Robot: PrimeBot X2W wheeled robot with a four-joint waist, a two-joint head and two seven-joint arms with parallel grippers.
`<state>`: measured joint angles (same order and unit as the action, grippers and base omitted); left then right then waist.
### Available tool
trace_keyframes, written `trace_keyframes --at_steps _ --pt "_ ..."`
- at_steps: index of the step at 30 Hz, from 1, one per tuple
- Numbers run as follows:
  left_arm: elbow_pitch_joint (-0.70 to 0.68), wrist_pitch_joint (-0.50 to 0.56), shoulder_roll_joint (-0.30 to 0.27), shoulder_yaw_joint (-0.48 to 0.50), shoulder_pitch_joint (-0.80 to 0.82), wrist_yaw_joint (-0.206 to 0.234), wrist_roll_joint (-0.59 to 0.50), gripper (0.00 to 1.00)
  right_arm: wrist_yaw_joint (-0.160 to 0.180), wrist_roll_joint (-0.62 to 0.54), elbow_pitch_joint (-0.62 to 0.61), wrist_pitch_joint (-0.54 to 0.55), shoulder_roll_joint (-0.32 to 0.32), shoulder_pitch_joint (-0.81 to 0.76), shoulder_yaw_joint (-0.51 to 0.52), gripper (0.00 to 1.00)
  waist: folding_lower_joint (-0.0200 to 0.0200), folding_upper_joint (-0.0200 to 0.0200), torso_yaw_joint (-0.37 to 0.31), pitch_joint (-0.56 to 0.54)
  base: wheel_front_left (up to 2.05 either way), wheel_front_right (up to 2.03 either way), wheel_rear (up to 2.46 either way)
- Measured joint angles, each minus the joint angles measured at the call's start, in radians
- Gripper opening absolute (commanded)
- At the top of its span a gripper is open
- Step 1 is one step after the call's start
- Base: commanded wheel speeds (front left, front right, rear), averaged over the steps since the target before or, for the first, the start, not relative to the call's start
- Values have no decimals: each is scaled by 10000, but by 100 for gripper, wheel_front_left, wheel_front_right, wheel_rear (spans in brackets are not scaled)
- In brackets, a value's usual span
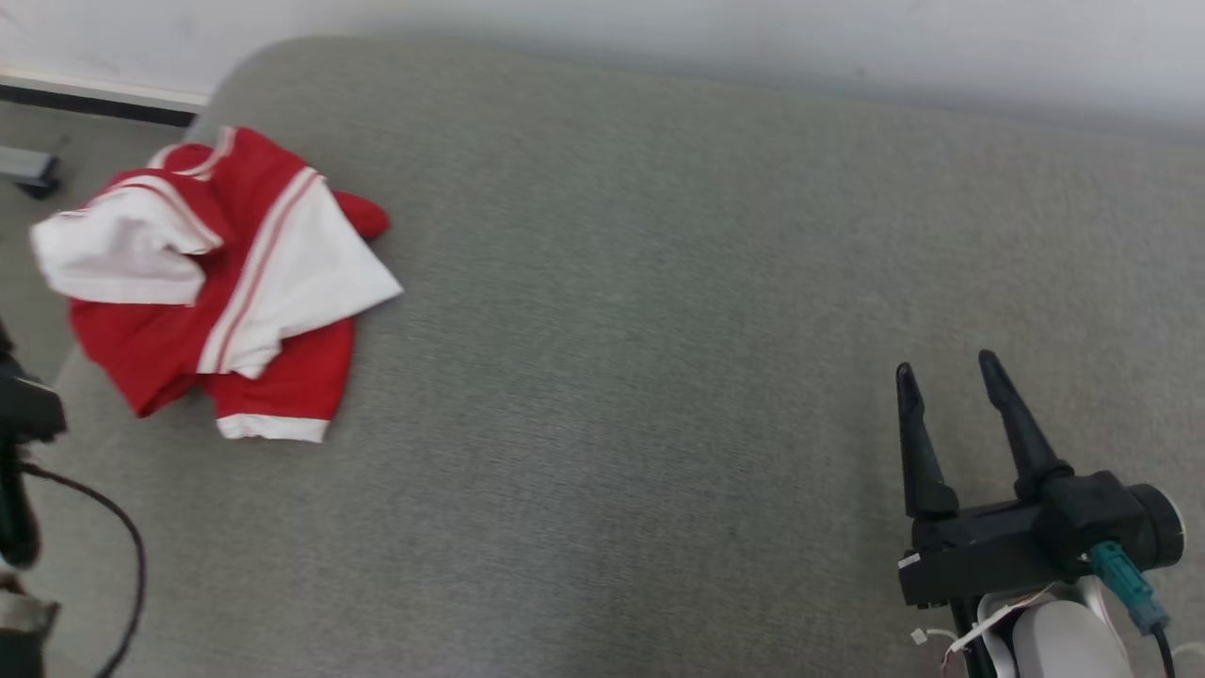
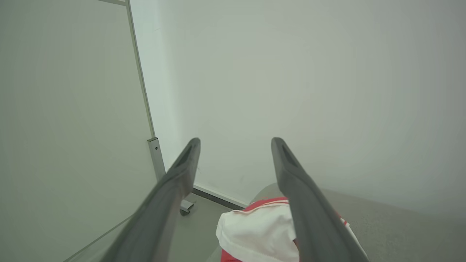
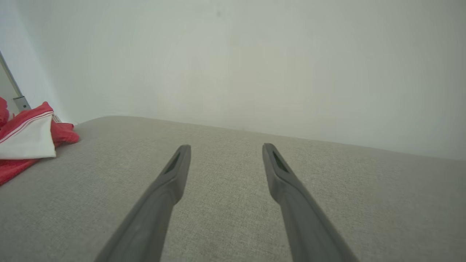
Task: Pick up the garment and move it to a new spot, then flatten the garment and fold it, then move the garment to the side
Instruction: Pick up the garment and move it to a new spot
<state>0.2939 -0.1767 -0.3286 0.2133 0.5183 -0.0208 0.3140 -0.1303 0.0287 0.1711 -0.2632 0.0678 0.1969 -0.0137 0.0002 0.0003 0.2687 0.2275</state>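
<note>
The garment (image 1: pixel 216 282) is a crumpled red and white piece with striped trim, lying at the far left of the grey cushioned surface (image 1: pixel 659 330). From the left wrist it appears just below and beyond the left gripper (image 2: pixel 236 142), which stands open and empty over the surface's left edge; the garment (image 2: pixel 255 233) lies partly behind its right finger. My right gripper (image 1: pixel 946 363) is open and empty at the lower right, far from the cloth. In the right wrist view its open fingers (image 3: pixel 225 147) hover over bare fabric, with the garment (image 3: pixel 29 142) at the left edge.
A white wall (image 1: pixel 753 47) runs behind the surface. On the left the floor (image 1: pixel 56 141) drops away, with a panel's metal post and foot (image 2: pixel 156 160). A black cable (image 1: pixel 113 527) hangs at the lower left.
</note>
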Motion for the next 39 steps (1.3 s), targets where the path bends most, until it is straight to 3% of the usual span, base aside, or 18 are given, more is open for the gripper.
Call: trace_keyframes --at_steps 8,13,26,28,29,33,39 --pt "1269 556 -876 408 905 -128 387 100 -2 -130 -249 -2 -8 102 219 100 -1 0 -1193 998 0 0 0" --pt "2309 884 -1101 355 1246 -307 533 100 0 -130 -318 -2 -15 141 184 100 -1 0 -1780 1451 0 0 0" --pt "5007 2589 -1392 -146 1971 -353 612 100 -2 -217 -318 -6 -48 139 58 100 -2 -1 -2427 1755 0 0 0" --pt "5313 2801 -1419 -188 2037 -293 619 40 0 -219 -291 -6 -56 134 36 100 -2 -2 -2454 1698 0 0 0" --pt "5455 2863 -1419 -219 2038 -265 617 0 -2 -221 -280 -6 -58 131 33 100 -2 -3 -2469 1668 0 0 0" --pt "5737 2723 -1434 -301 2063 -173 568 0 -2 -221 -224 -6 -71 114 31 100 -2 -2 -2514 1521 0 0 0" --pt "5342 1430 -1561 -454 2354 -236 384 0 -2 -213 -121 -8 -104 20 94 100 -2 -3 -2499 1172 0 0 0"
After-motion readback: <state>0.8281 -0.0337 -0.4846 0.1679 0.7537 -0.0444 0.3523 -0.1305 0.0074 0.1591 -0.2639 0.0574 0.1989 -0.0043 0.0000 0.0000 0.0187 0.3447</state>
